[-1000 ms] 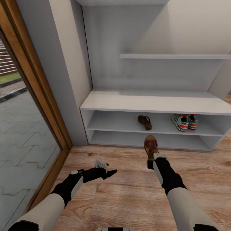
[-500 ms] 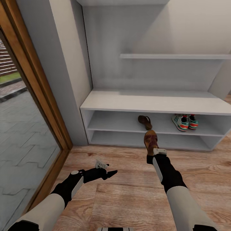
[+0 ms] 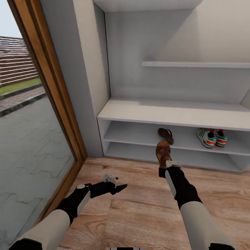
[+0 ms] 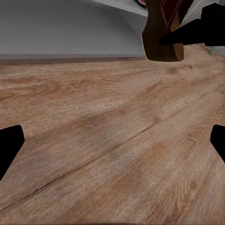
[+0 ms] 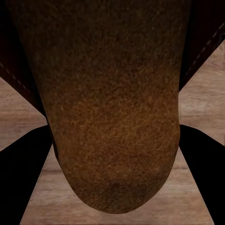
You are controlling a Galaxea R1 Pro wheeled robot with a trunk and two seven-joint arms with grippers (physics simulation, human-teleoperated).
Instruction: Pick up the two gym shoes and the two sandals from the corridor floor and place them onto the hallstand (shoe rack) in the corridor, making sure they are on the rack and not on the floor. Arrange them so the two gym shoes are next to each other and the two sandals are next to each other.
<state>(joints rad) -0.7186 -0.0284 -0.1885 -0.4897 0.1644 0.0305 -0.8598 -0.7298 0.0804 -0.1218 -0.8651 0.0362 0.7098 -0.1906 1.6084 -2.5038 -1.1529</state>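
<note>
My right gripper (image 3: 163, 170) is shut on a brown sandal (image 3: 163, 152) by its heel end and holds it above the floor, toe toward the hallstand (image 3: 166, 116). In the right wrist view the sandal's footbed (image 5: 110, 103) lies between the dark fingers. The other sandal (image 3: 166, 135) rests on the upper low shelf. Both gym shoes (image 3: 211, 138) stand side by side on that same shelf, to the right. Over the corridor floor (image 3: 139, 201) at the left, my left gripper (image 3: 118, 187) is open with nothing in it. The held sandal (image 4: 161, 33) also appears in the left wrist view.
A wood-framed glass door (image 3: 52, 100) runs along the left, with paving outside. A grey wall panel (image 3: 86, 69) stands between the door and the rack. A wall shelf (image 3: 194, 64) hangs above the bench top.
The right gripper carried the sandal a little forward toward the rack. The head camera then turned left and up, shifting the whole picture. The left arm has kept still.
</note>
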